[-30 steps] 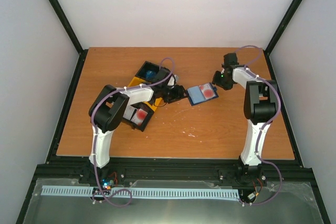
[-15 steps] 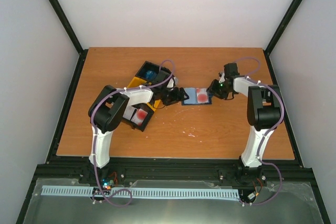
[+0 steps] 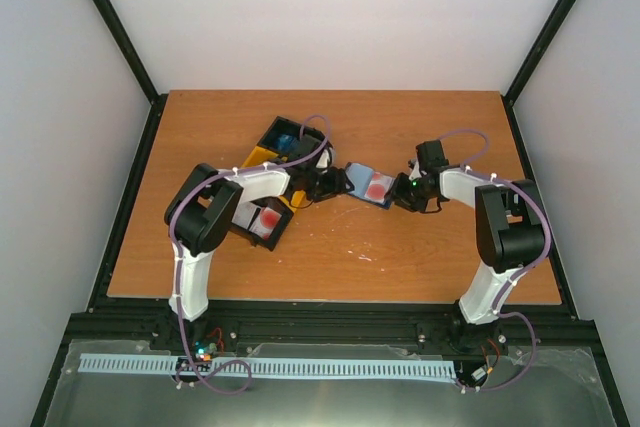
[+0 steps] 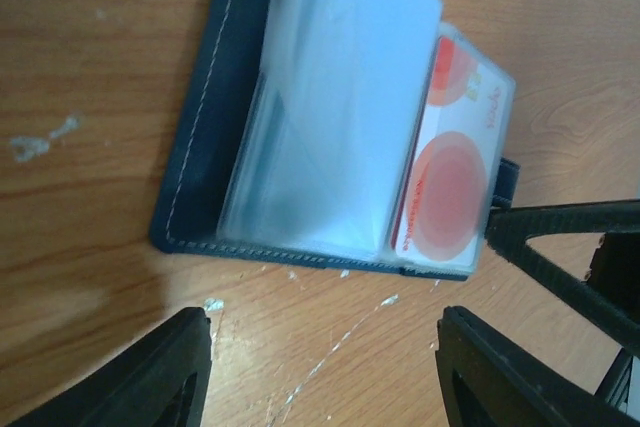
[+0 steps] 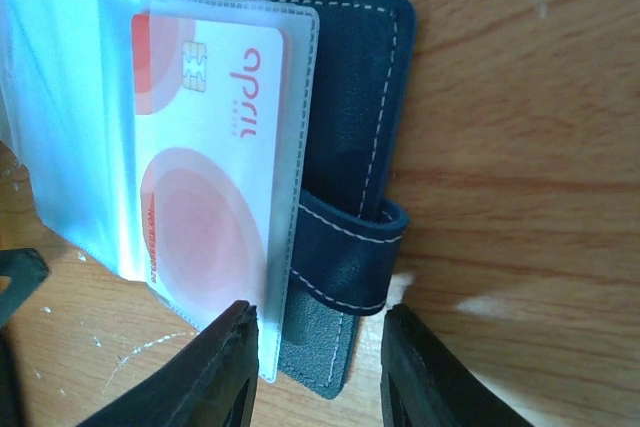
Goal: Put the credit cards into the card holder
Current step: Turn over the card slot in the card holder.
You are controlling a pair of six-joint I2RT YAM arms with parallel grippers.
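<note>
Left jaws partly open, right jaws half-open astride stitched navy card holder (image 5: 360, 67) strap (image 5: 345, 247)

In the left wrist view the card holder (image 4: 195, 147) runs off the top edge, and its clear sleeves (image 4: 340, 97) are smeared with blur. The right wrist view cuts the sleeves at the left edge and the right tool (image 5: 320, 352) at the bottom. Its fingers flank the strap (image 5: 345, 247), perhaps pinching it. Overhead, the left arm (image 3: 255, 182) hides part of the tray (image 3: 268, 127).
</note>
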